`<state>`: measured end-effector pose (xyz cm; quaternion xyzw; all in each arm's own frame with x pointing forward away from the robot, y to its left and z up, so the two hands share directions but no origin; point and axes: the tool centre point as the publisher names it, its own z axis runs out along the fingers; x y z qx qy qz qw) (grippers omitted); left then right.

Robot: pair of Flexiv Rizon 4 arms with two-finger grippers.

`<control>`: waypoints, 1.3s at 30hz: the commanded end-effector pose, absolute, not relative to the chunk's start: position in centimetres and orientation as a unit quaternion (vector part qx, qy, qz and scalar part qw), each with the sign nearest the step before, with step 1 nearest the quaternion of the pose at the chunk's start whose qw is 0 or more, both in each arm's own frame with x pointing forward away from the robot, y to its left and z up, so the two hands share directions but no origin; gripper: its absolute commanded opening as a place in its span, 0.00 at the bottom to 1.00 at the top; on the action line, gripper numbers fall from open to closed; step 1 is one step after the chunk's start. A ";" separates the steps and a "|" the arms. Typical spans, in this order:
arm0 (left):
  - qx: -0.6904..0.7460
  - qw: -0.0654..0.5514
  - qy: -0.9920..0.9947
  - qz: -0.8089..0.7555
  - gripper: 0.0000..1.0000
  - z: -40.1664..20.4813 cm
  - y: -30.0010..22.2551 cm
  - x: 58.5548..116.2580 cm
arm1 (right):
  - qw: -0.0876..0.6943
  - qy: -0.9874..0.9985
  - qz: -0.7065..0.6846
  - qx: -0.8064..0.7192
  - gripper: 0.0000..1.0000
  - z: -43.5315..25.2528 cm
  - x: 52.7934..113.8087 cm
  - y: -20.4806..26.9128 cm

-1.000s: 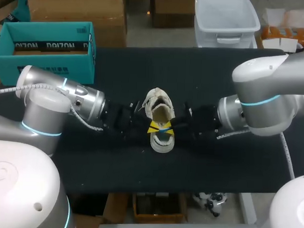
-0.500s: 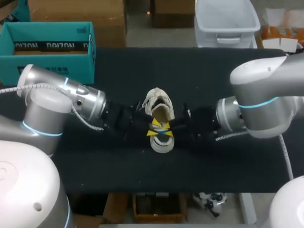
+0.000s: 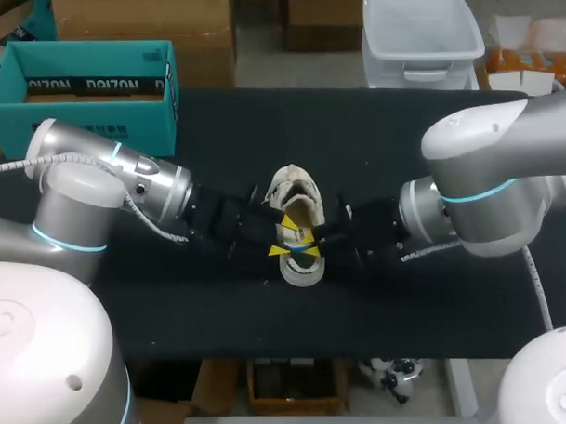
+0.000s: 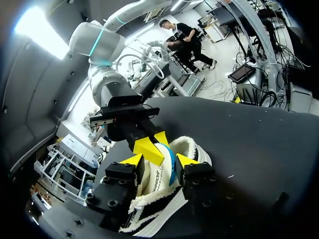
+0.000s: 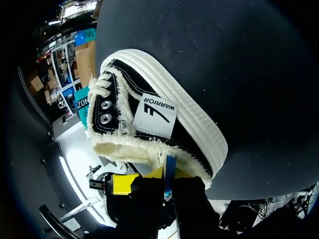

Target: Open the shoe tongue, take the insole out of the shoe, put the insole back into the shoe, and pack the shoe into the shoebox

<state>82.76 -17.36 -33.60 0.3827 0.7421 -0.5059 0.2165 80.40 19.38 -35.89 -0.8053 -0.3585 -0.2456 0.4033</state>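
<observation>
Head view: a low cream shoe (image 3: 298, 266) lies at the middle of a black cloth surface (image 3: 400, 309), toe toward 12 o'clock, open mouth toward 6. A teal cardboard shoebox (image 3: 82, 121) stands at 10 o'clock from it, open, with a dark band of white lettering inside. The left arm (image 3: 108, 169) comes in from 9 o'clock and the right arm (image 3: 489, 173) from 3 o'clock. The left claw (image 3: 283, 236) and right claw (image 3: 307, 237) meet over the heel end of the shoe's opening.

Left wrist view: the left claw (image 4: 159, 160) has its fingers apart, with the shoe's (image 4: 197, 148) printed insole between them. The right claw (image 4: 154, 143) reaches in from ahead. A thin blue strip (image 4: 171, 167) curves up out of the shoe. It is the insole's edge.

Right wrist view: the shoe (image 5: 164, 84) shows black canvas, a ribbed white rubber sole, metal eyelets (image 5: 104, 105), frayed cream lining and a white sewn label (image 5: 157, 115) with dark print. The right claw (image 5: 164, 180) is clamped on the blue strip (image 5: 169, 167). Its dark fingers are mostly cut off. The left claw's yellow tip (image 5: 122, 183) sits just beside it.
</observation>
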 end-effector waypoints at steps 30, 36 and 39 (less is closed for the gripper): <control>0.304 0.213 0.804 -0.464 1.00 -25.4 -8.4 82.6 | 0.340 -0.362 -0.189 -0.847 0.38 -35.8 78.8 18.9; 0.289 0.212 0.816 -0.454 1.00 -24.9 -8.0 82.8 | 0.331 -0.365 -0.190 -0.849 0.20 -35.0 78.3 18.8; 0.276 0.207 0.824 -0.450 1.00 -24.4 -7.5 82.9 | 0.323 -0.373 -0.193 -0.848 0.00 -34.3 78.2 18.9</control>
